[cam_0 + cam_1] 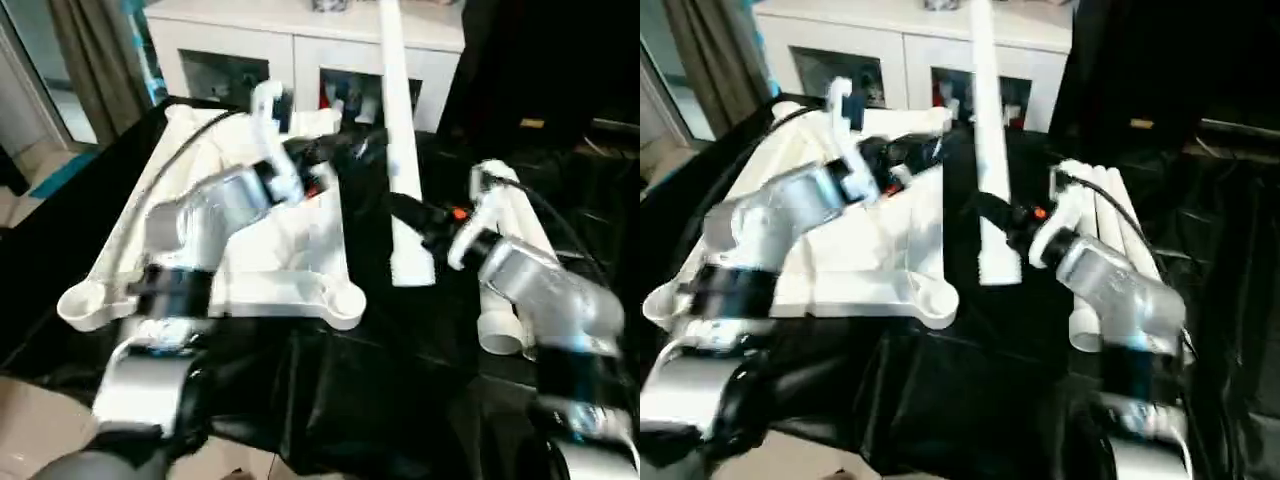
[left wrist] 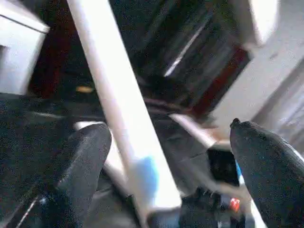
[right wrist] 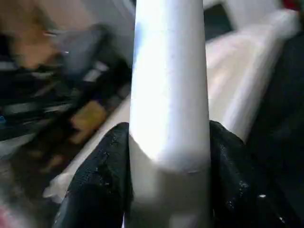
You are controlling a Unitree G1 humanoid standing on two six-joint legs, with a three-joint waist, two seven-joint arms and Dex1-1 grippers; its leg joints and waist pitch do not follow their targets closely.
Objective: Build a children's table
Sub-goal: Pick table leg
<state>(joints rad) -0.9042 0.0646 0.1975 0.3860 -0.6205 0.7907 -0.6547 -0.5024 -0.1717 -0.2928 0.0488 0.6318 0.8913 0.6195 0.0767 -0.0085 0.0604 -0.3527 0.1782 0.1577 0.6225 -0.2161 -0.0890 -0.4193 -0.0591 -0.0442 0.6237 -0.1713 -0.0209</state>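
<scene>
Clamping one white leg [image 1: 400, 130] upright, the right gripper [image 1: 405, 212] clears the tabletop [image 1: 300, 260] edge; left gripper [image 1: 335, 152] gapes.

Black-covered work table [image 1: 330, 400] under upturned tabletop [image 1: 290, 250] and spare legs [image 1: 505, 300]

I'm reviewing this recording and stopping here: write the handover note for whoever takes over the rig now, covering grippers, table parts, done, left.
Right gripper: shut on one white leg, held near its lower end, standing roughly upright above the black work table.
Left gripper: open, fingers pointing toward the same leg without touching it.
Tabletop: lying ribbed side up on the robot's left part of the work table; the near corner sockets are empty.
Spare legs: lying side by side behind the right arm.
Done: one leg picked up.
Left: I see no leg seated yet; fit this one, then the others.
</scene>
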